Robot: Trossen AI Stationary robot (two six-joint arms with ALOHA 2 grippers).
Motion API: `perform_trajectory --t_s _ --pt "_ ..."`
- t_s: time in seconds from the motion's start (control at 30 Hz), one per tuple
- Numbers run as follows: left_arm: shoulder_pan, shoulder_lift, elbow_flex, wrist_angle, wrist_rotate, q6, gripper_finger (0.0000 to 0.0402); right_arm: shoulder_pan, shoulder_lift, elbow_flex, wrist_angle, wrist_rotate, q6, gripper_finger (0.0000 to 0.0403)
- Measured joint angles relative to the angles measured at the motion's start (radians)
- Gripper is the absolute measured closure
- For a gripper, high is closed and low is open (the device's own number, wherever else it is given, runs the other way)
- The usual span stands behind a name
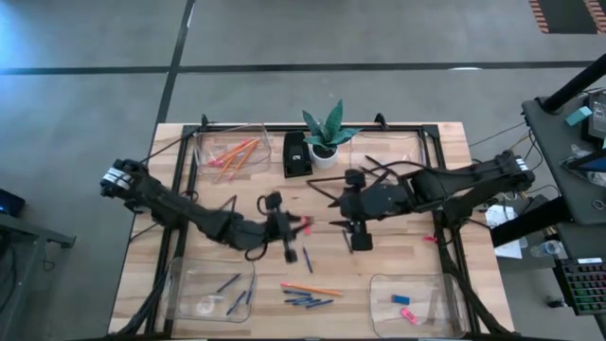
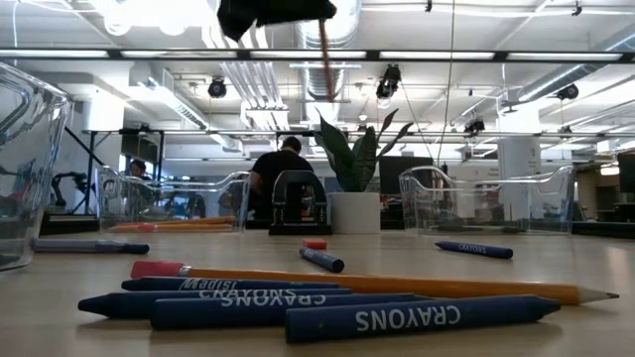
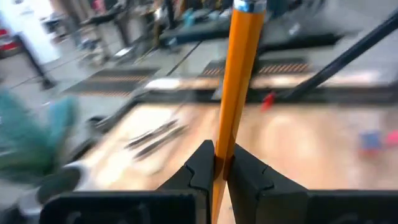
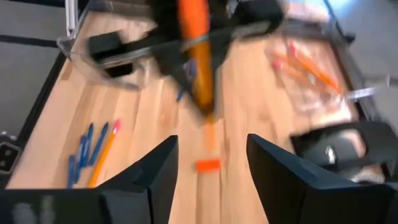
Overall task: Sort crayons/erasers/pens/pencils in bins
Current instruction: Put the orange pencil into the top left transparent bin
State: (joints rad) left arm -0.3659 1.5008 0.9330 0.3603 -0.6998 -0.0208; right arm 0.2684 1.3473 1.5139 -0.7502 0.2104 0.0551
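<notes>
Left gripper [image 3: 219, 168], jaws closed on an orange pencil [image 3: 239, 74] that runs up between the two fingers; the grip sits well up the shaft, so a long part of it hangs free below the jaws. In the high view this gripper [image 1: 284, 230] hangs over the middle of the table [image 1: 398, 251]. Right gripper [image 4: 208, 165], jaws spread wide and holding nothing, faces the left one at close range [image 1: 358, 232]; the arrangement reads as a hand-over, the pencil now in the left arm's grip alone. A red eraser [image 4: 208, 165] lies on the bare wood between them. The far-left bin [image 1: 230, 152] already holds orange pencils, so it is judged the destination. Loose blue crayons [image 1: 308, 299] and another pencil [image 1: 312, 289] lie near the front edge between the near-left bin [image 1: 180, 298] and the near-right bin [image 1: 445, 305], which holds erasers [image 1: 403, 308].
</notes>
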Motion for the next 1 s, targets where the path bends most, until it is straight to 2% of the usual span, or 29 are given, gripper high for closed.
perform_trajectory --t_s 0.2,0.33,0.43,0.57,0.7,0.83,1.0 --pt "0.193 -0.159 0.006 -0.388 -0.013 -0.081 0.039 0.002 -0.02 -0.04 -0.074 0.002 0.114 0.022" --pt "0.374 -0.251 0.006 -0.637 -0.014 -0.169 0.039 0.002 -0.018 -0.118 -0.069 0.006 0.18 0.0221" --pt "0.523 -0.294 0.005 -0.76 -0.013 -0.209 0.039 0.003 -0.009 -0.195 -0.037 0.053 0.247 0.0223" --pt "0.699 -0.312 -0.002 -0.831 -0.013 -0.21 0.039 0.002 0.001 -0.301 0.016 0.104 0.354 0.0222" --pt "0.825 -0.284 -0.008 -0.855 -0.008 -0.212 0.039 0.002 0.001 -0.386 0.073 0.107 0.431 0.0225" --pt "0.882 -0.222 -0.032 -0.866 0.03 -0.235 0.0391 0.002 0.001 -0.456 0.143 0.107 0.482 0.0225" --pt "0.915 -0.138 -0.075 -0.869 0.029 -0.236 0.0391 0.002 0.001 -0.509 0.172 0.11 0.525 0.0225"
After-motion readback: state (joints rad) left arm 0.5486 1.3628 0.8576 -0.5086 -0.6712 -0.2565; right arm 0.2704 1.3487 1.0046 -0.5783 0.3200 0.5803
